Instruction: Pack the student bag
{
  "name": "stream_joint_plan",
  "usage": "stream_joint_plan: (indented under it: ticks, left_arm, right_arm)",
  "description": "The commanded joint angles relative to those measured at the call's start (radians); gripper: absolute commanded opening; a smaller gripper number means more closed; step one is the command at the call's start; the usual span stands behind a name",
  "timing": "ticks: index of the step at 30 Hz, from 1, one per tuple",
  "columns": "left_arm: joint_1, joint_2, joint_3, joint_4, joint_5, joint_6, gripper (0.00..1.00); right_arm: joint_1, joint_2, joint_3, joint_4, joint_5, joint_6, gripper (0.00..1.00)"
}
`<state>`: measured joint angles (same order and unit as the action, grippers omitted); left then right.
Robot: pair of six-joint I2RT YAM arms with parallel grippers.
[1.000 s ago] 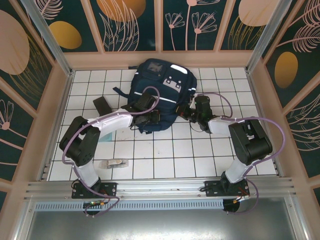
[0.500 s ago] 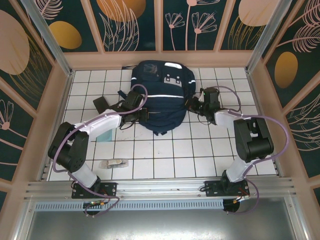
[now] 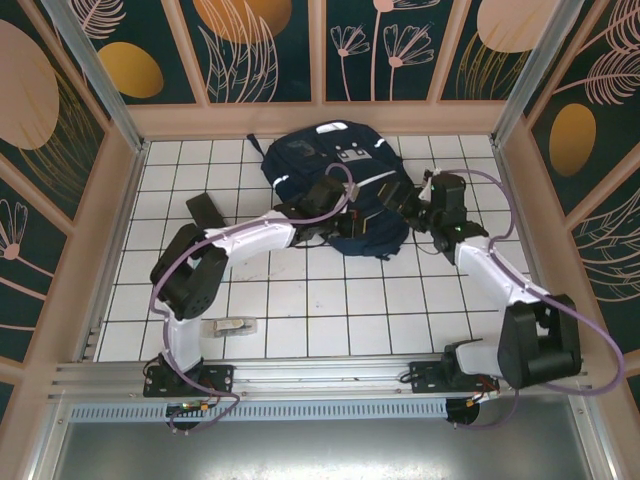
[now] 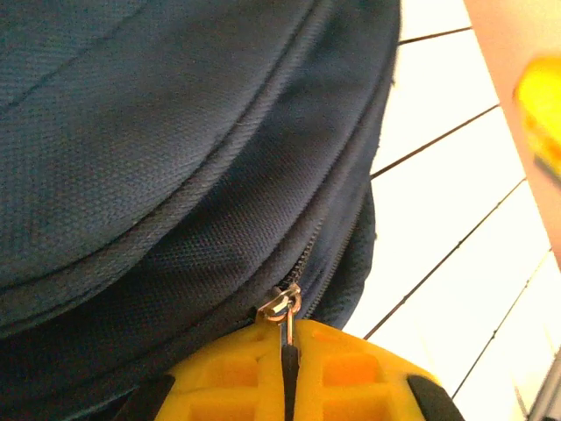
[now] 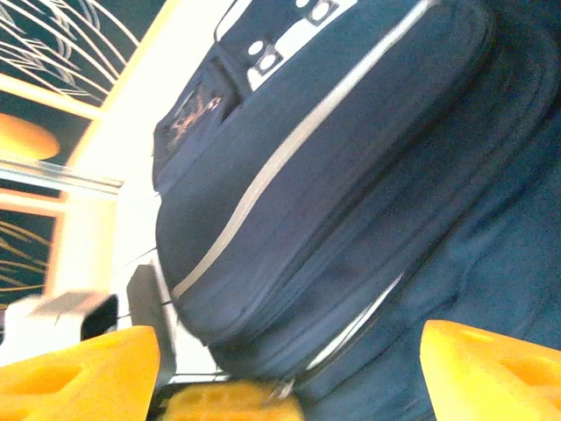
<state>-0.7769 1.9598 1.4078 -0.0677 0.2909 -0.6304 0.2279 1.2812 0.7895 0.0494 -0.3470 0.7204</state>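
Note:
The student bag, navy with white reflective stripes, lies on the white tiled floor near the back wall. My left gripper rests on the bag's near side. In the left wrist view its yellow fingers are shut on the metal zipper pull of a partly open zipper running along the bag. My right gripper sits at the bag's right edge. Its yellow fingers stand wide apart with the bag just beyond them and nothing pinched.
A flat black case lies on the tiles left of the bag. A small clear packet lies near the front left. Wooden walls close in the back and sides. A bag strap trails toward the back left.
The bag has swung and shifted rightward toward the back. My left gripper followed it right, still pinching the pull. My right gripper has opened and let go of the bag, its arm stretching out.

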Motion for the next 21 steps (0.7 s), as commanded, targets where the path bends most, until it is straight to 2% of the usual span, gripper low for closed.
stream_joint_plan:
  ticks: [1, 9, 10, 11, 12, 14, 15, 18, 21]
  left_arm:
    - [-0.010, 0.001, 0.061, 0.077, 0.059, -0.001, 0.00]
    - [-0.034, -0.056, -0.017, 0.109, 0.050, -0.023, 0.00]
    - [-0.038, -0.060, -0.025, 0.112, 0.049, -0.026, 0.00]
    - [-0.041, -0.064, -0.035, 0.116, 0.049, -0.031, 0.00]
    - [-0.041, -0.068, -0.045, 0.123, 0.050, -0.035, 0.00]
    - [-0.041, -0.082, -0.070, 0.121, 0.036, -0.033, 0.00]
    - [-0.040, -0.089, -0.078, 0.112, 0.019, -0.027, 0.00]
    - [-0.026, -0.115, -0.112, 0.073, -0.067, -0.001, 0.00]
    - [0.045, -0.148, -0.200, 0.092, -0.103, -0.010, 0.00]
  right_arm:
    - [-0.001, 0.002, -0.099, 0.075, -0.068, 0.145, 0.76]
    - [0.002, 0.186, -0.116, 0.376, -0.098, 0.292, 0.71]
    - [0.003, 0.221, -0.114, 0.423, -0.110, 0.309, 0.67]
    - [0.002, 0.256, -0.112, 0.473, -0.123, 0.325, 0.59]
    - [0.002, 0.281, -0.109, 0.505, -0.132, 0.337, 0.46]
    - [0.002, 0.311, -0.117, 0.564, -0.133, 0.354, 0.10]
    - [0.001, 0.311, -0.122, 0.568, -0.126, 0.351, 0.00]
    - [-0.004, 0.277, -0.142, 0.539, -0.093, 0.320, 0.00]
    - [-0.015, 0.221, -0.166, 0.484, -0.062, 0.286, 0.00]
